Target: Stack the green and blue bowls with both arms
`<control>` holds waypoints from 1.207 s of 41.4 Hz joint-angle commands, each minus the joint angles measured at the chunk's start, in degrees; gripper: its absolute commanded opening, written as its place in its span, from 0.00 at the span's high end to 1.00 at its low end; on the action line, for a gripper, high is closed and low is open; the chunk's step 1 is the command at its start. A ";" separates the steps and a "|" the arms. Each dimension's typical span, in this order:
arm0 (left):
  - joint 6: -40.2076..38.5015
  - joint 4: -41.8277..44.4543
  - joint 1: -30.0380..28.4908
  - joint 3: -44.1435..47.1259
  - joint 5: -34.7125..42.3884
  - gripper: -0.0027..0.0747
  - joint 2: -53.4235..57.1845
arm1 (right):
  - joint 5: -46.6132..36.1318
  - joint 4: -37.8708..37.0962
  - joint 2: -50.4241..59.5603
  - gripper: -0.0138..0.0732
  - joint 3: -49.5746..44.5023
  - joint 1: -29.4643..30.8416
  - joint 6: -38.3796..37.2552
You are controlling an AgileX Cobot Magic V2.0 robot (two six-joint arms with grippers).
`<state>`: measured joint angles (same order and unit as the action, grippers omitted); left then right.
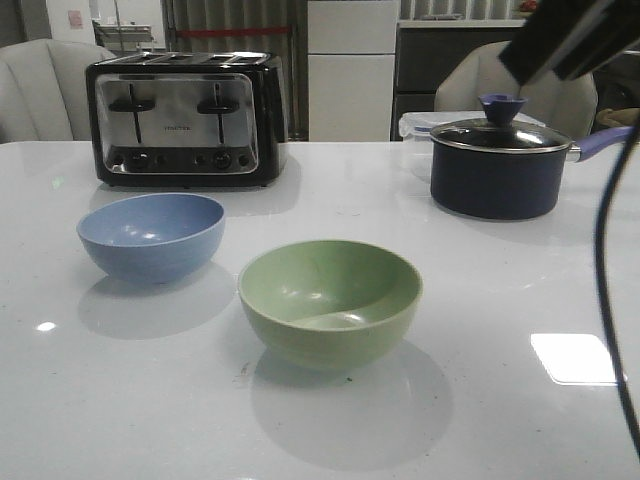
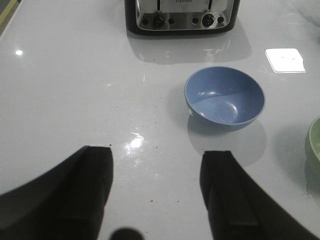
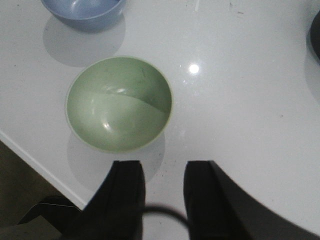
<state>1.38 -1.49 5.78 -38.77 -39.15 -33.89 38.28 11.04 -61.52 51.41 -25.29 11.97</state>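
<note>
The dusty blue bowl point(image 1: 151, 236) stands upright on the white table point(image 1: 500, 380), left of centre. The pale green bowl point(image 1: 330, 301) stands upright beside it, nearer the front, apart from it. Both are empty. My left gripper point(image 2: 158, 152) is open and empty above bare table, with the blue bowl point(image 2: 224, 97) ahead of its fingers and the green bowl's edge point(image 2: 315, 145) at the side. My right gripper point(image 3: 163, 165) is open and empty, just short of the green bowl point(image 3: 119, 103); the blue bowl point(image 3: 84, 11) lies beyond. Only part of the right arm point(image 1: 570, 40) shows in the front view.
A black-and-chrome toaster point(image 1: 185, 120) stands at the back left. A dark lidded saucepan point(image 1: 497, 165) with a purple handle stands at the back right. A thin black cable point(image 1: 607, 290) hangs down the right side. The table's front edge point(image 3: 35, 162) runs close to the green bowl.
</note>
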 commanded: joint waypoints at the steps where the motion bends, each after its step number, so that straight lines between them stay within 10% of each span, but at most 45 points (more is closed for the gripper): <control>1: -0.27 -0.29 0.42 -1.70 3.88 0.38 -0.39 | -3.38 -0.19 6.20 0.45 -2.75 0.28 0.64; 50: -0.12 -7.44 5.95 -29.39 8.81 0.38 -59.74 | -2.71 -0.19 15.24 0.45 -10.74 0.35 0.64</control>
<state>1.38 -8.07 11.32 -64.08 -34.62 -92.43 38.90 10.92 -46.83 39.11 -25.29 12.06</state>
